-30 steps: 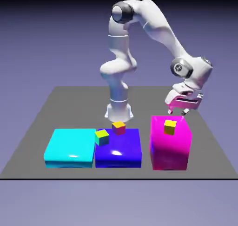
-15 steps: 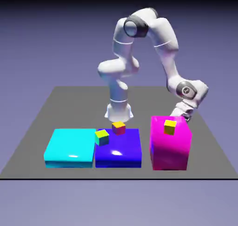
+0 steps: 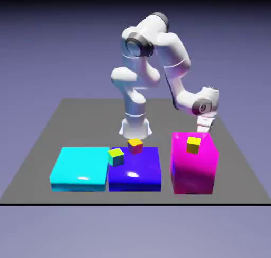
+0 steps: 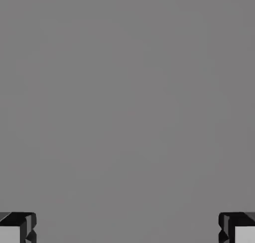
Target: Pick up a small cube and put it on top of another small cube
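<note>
**Behind the magenta block, gripper low and wide apart**

Behind the tall magenta block (image 3: 194, 164), on the exterior view's right, the white arm (image 3: 177, 74) bends down so that its hand sinks out of sight at the block's far top edge. The gripper (image 4: 127, 234) shows only in the hand view: its two grey fingertips (image 4: 15, 231) sit at the bottom corners, spread wide, with nothing between them and only plain grey surface filling the rest of that view.

The tiny teal-cyan cube cannot be made out in either view. The other small cube (image 3: 116, 156) is a tiny block with a yellow-green top and teal-green sides; it sits about midway along the left edge of the big blue block (image 3: 135, 172), close to the seam with the large flat cyan block (image 3: 79, 169). Just behind it on the same blue block stands a yellow-topped, red-sided cube (image 3: 135, 145), apart from it. An all-yellow cube (image 3: 193, 144) rests on top of the magenta block, near its middle. All three big blocks stand on the dark grey table (image 3: 63, 124)
</note>
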`<action>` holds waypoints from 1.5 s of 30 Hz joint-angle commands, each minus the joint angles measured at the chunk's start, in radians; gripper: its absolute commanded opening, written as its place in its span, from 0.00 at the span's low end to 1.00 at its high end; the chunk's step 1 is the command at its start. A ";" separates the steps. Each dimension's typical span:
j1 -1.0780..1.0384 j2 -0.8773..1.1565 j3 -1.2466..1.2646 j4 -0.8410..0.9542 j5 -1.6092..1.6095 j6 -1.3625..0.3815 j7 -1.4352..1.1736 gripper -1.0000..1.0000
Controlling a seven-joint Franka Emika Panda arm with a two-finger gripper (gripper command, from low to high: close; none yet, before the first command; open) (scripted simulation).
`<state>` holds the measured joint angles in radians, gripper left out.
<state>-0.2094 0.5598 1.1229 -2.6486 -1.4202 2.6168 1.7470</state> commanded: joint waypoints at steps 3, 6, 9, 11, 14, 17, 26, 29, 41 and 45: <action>-0.109 0.018 0.054 -0.028 -0.110 0.069 0.017 0.50; -0.217 0.010 0.054 -0.049 -0.241 0.128 0.036 0.50; -0.324 0.001 0.050 -0.070 -0.371 0.188 0.054 0.50; -0.395 -0.005 0.047 -0.083 -0.458 0.228 0.066 0.50; -0.502 -0.014 0.043 -0.104 -0.589 0.287 0.085 0.50; -0.609 -0.022 0.039 -0.124 -0.719 0.347 0.103 0.50; -0.815 0.000 0.031 -0.165 -0.999 0.454 0.135 0.50; -0.726 0.108 -0.063 -0.129 -1.039 0.370 0.129 0.50; -0.752 0.077 -0.036 -0.139 -1.027 0.394 0.130 0.00; -0.852 -0.064 0.068 -0.167 -0.975 0.454 0.101 0.00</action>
<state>-1.0614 0.4960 1.1904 -2.8153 -2.3961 3.0717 1.8482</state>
